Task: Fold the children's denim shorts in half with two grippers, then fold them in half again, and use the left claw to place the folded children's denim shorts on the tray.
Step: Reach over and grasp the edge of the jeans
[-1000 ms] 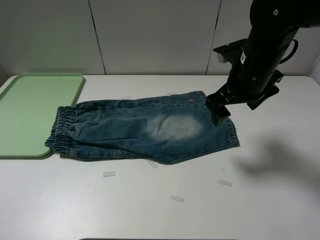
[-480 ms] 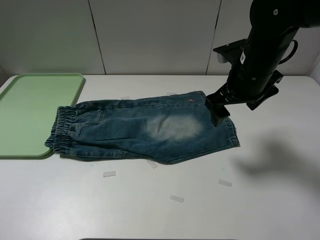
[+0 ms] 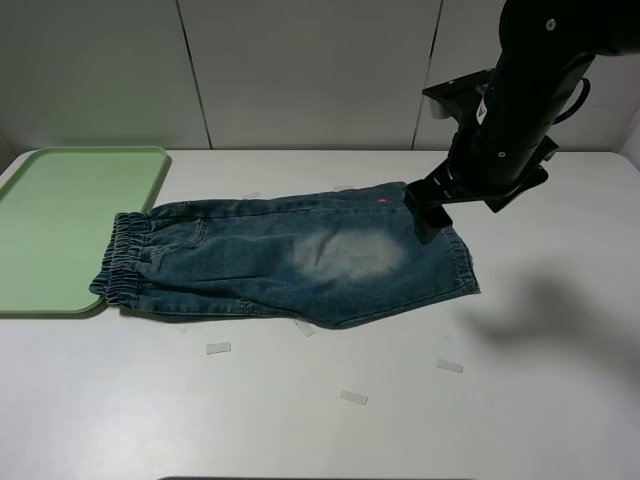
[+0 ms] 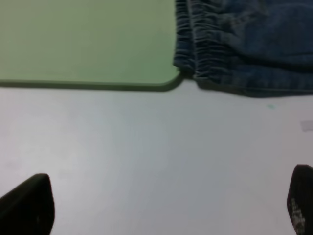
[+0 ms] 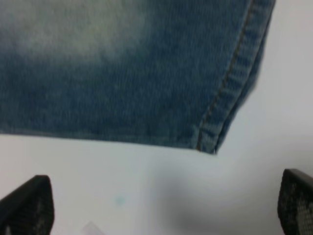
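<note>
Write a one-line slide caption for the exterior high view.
Right gripper poised at the leg end of denim shorts spread on a table, waistband overlapping the green tray.

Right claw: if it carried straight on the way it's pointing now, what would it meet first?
Probably the leg-hem end of the denim shorts, right under the open right claw. The wrist view shows the hem corner beside bare table, so it might land just off the cloth.

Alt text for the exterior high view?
Small blue-green washed denim shorts lie flat on a white table, their elastic waistband overlapping the right edge of a flat, pale green rectangular plastic tray. The black right gripper hangs over the shorts' leg-hem end.
</note>
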`<action>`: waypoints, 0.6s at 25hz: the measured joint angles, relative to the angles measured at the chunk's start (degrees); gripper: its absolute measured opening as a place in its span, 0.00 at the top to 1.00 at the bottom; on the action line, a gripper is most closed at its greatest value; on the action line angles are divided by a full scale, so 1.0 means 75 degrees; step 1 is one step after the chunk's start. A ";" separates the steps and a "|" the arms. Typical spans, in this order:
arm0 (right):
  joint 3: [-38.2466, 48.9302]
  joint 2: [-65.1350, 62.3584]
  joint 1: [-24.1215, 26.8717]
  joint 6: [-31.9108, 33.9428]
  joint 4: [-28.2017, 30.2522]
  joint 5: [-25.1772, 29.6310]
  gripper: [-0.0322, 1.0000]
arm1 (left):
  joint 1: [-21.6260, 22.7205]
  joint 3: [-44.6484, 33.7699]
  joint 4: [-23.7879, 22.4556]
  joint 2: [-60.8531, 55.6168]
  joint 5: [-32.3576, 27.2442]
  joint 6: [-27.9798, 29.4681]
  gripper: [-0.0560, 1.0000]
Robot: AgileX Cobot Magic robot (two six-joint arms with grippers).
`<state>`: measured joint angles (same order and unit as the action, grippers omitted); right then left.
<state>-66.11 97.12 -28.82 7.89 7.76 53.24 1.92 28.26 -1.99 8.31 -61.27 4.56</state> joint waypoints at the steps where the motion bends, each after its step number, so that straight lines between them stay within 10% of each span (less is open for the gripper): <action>1: 0.0000 0.0033 0.0000 -0.0047 0.0000 -0.0075 0.30 | 0.0102 0.0000 0.0000 0.0000 0.0000 0.0000 0.05; 15: -0.0706 0.1344 0.0444 -0.0178 0.0093 -0.0745 0.30 | 0.0242 0.0000 0.0000 -0.1126 0.0050 0.0000 0.05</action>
<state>-71.41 107.20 -25.49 6.56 8.46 47.65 3.73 28.26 -1.99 -0.14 -60.89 4.56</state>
